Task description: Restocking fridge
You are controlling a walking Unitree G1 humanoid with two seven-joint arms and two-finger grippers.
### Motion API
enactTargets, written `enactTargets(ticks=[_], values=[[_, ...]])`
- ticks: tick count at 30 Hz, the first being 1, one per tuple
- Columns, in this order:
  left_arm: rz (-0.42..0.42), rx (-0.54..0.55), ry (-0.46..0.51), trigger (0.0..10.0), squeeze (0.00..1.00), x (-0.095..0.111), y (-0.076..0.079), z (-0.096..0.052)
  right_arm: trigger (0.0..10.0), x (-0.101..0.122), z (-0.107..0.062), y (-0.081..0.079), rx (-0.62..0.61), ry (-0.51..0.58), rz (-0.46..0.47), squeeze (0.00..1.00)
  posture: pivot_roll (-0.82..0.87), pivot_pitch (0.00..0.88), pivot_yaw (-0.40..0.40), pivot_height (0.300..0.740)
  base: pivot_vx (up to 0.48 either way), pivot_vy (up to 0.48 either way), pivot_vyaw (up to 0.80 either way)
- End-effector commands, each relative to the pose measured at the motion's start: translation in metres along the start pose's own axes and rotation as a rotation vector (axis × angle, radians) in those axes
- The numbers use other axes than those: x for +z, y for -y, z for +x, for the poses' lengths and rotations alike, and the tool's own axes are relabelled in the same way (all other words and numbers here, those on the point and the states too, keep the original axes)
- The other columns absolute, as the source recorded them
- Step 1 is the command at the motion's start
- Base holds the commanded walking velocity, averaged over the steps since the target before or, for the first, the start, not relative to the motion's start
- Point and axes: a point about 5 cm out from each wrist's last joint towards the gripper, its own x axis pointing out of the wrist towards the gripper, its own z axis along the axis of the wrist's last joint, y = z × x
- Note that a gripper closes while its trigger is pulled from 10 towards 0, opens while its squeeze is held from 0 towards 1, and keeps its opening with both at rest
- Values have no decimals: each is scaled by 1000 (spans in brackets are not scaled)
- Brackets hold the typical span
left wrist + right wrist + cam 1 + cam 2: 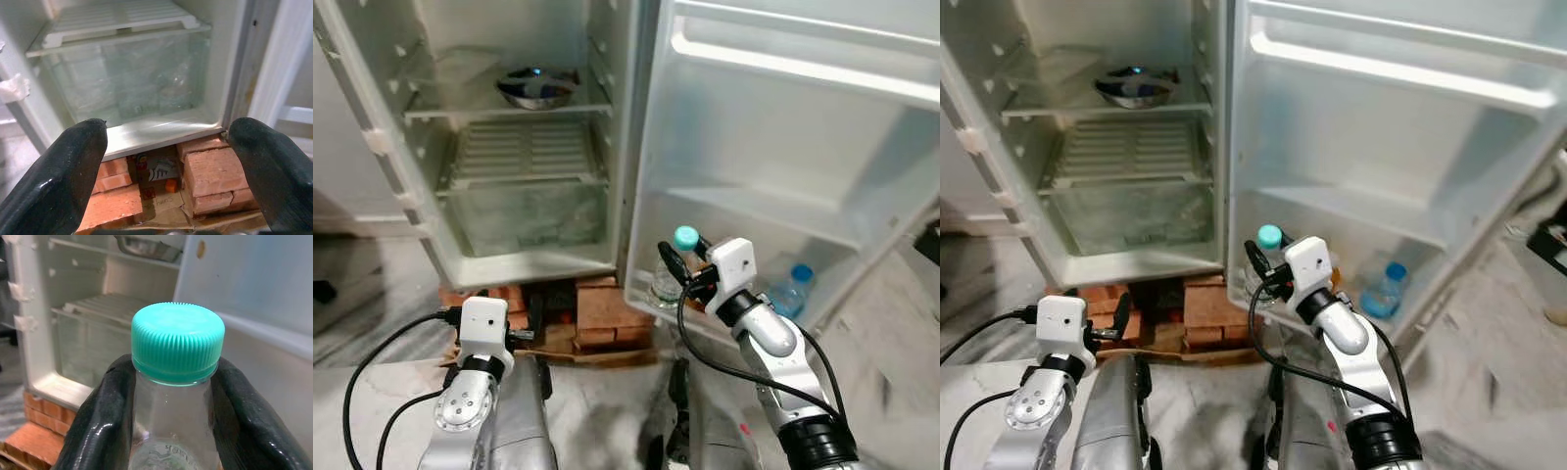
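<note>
My right gripper [680, 269] is shut on a clear water bottle with a teal cap [685, 238], held upright at the near end of the fridge door's bottom shelf [744, 211]. The wrist view shows the bottle [173, 431] clamped at its neck between both black fingers [100, 426]. A second bottle with a blue cap [791, 291] stands in that door shelf, further right. My left gripper [168, 161] is open, low in front of the fridge, facing the glass crisper drawer [127, 81] and the bricks [210, 171] under it.
The fridge stands open on red bricks [602, 313]. A steel bowl [536, 86] sits on the upper shelf; the white slatted shelf [524, 152] below is bare. The open door [783, 117] fills the right side. Grey marble floor lies around.
</note>
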Motion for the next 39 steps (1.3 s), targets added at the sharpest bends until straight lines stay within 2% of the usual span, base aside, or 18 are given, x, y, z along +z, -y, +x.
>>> enactTargets(ticks=[1,7,9,14,20,22,28,32,35,36,39], values=[[2,9,13,10000,0,5,-1,-3,10000,12,9,1,-5,59,-39,0,65,117,-86,520,0,0,0],[29,26,37,10000,0,13,-5,-8,10000,13,19,-2,20,72,-53,0,89,164,-111,520,0,0,0],[20,74,36,10000,0,16,-14,-18,10000,21,35,1,48,101,-100,0,101,205,-133,520,0,0,0],[40,77,32,10000,0,18,-15,-27,10000,30,46,4,43,129,-178,0,114,226,-142,520,0,0,0],[41,105,28,10000,0,23,-18,-40,10000,57,75,13,-11,209,-333,0,143,292,-173,520,0,0,0],[37,117,22,10000,0,22,-19,-42,10000,62,82,13,-15,216,-349,0,143,295,-176,520,0,0,0],[25,129,7,10000,0,22,-13,-48,10000,53,92,9,-11,155,-406,0,142,313,-212,520,0,0,0],[19,130,-2,10000,0,22,-11,-51,10000,43,93,5,-12,108,-400,0,147,323,-215,520,0,0,0],[23,123,-13,10000,0,22,-10,-54,10000,17,87,6,-67,-24,-269,0,150,332,-210,520,0,0,0],[26,123,-16,10000,0,22,-10,-54,10000,4,82,7,-96,-87,-197,0,153,335,-208,520,0,0,0],[29,122,-16,10000,0,22,-11,-54,10000,-3,78,7,-103,-120,-172,0,153,336,-206,520,0,0,0]])
